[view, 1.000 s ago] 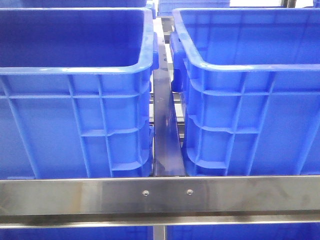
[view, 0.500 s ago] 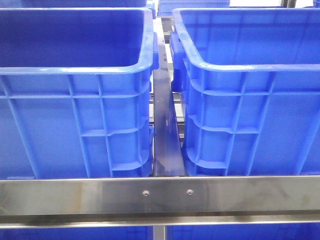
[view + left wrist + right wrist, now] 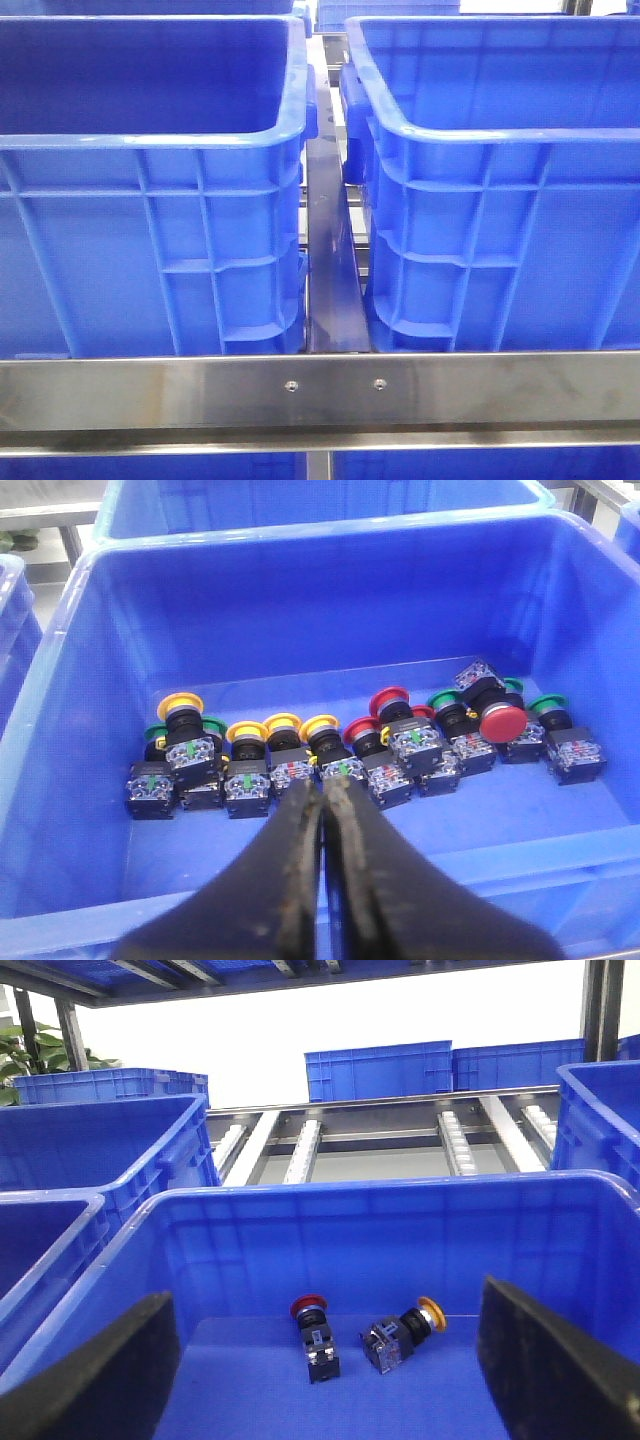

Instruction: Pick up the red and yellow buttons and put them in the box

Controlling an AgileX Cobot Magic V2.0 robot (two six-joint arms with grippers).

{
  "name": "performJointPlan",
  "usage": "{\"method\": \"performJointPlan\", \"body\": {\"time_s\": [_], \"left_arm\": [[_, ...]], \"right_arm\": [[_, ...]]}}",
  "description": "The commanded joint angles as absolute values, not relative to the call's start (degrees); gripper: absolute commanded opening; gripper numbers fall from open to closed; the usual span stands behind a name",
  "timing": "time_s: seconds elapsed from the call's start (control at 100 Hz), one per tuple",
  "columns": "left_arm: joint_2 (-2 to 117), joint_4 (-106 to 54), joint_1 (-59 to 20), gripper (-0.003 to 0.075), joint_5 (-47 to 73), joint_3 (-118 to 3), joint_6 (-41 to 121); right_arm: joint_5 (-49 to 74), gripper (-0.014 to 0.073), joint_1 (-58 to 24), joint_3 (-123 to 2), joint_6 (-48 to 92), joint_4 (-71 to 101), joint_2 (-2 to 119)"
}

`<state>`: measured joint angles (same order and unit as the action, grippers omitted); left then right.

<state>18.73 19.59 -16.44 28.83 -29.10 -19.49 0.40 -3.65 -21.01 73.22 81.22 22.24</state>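
- Front view: two blue crates side by side, left crate (image 3: 150, 200), right crate (image 3: 500, 200), behind a steel rail (image 3: 320, 385); no arms visible here.
- Supply crate (image 3: 60, 680): row of push buttons (image 3: 350, 750) along its floor near the far wall – yellow, red and green caps mixed.
- Receiving box (image 3: 250, 1230): one red button (image 3: 315, 1335) and one yellow button (image 3: 400, 1335) mid-floor, near each other, apart.
- Left gripper (image 3: 322, 820): fingers pressed together, empty, over the supply crate's near edge.
- Right gripper (image 3: 330, 1360): fingers spread wide, empty.

Steel front rail (image 3: 320, 392), roller conveyor rack (image 3: 400, 1145) behind — bright backlight, green plant (image 3: 30, 1055) at the edge
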Motion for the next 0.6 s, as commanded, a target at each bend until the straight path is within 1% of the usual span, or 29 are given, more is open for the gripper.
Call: {"method": "performJointPlan", "body": {"time_s": [0.0,0.04,0.11,0.16,0.18,0.23,0.25,0.28,0.31,0.36,0.59], "left_arm": [[19.35,20.34,-16.91,-0.0019,24.36,-30.65,-19.73],[19.35,20.34,-16.91,-0.0019,24.36,-30.65,-19.73],[19.35,20.34,-16.91,-0.0019,24.36,-30.65,-19.73],[19.35,20.34,-16.91,-0.0019,24.36,-30.65,-19.73],[19.35,20.34,-16.91,-0.0019,24.36,-30.65,-19.73],[19.35,20.34,-16.91,-0.0019,24.36,-30.65,-19.73],[19.35,20.34,-16.91,-0.0019,24.36,-30.65,-19.73],[19.35,20.34,-16.91,-0.0019,24.36,-30.65,-19.73],[19.35,20.34,-16.91,-0.0019,24.36,-30.65,-19.73],[19.35,20.34,-16.91,-0.0019,24.36,-30.65,-19.73],[19.35,20.34,-16.91,-0.0019,24.36,-30.65,-19.73]], "right_arm": [[-0.55,0.0596,-3.64,-22.37,73.8,81.53,22.54],[-0.55,0.0558,-3.64,-22.37,73.8,81.53,22.54],[-0.68,0.0429,-3.64,-22.37,73.8,81.53,22.54],[-0.68,0.0288,-3.64,-22.37,73.8,81.53,22.54],[-0.68,0.0251,-3.64,-22.37,73.8,81.53,22.54],[-0.68,0.0104,-3.64,-22.37,73.8,81.53,22.54],[-0.68,0.0069,-3.64,-22.37,73.8,81.53,22.54],[-0.68,-0.0015,-3.64,-22.37,73.8,81.53,22.54],[-0.68,-0.0077,-3.64,-22.37,73.8,81.53,22.54],[-0.68,-0.0062,-3.64,-22.37,73.8,81.53,22.54],[-0.68,-0.0067,-3.64,-22.37,73.8,81.53,22.54]]}}
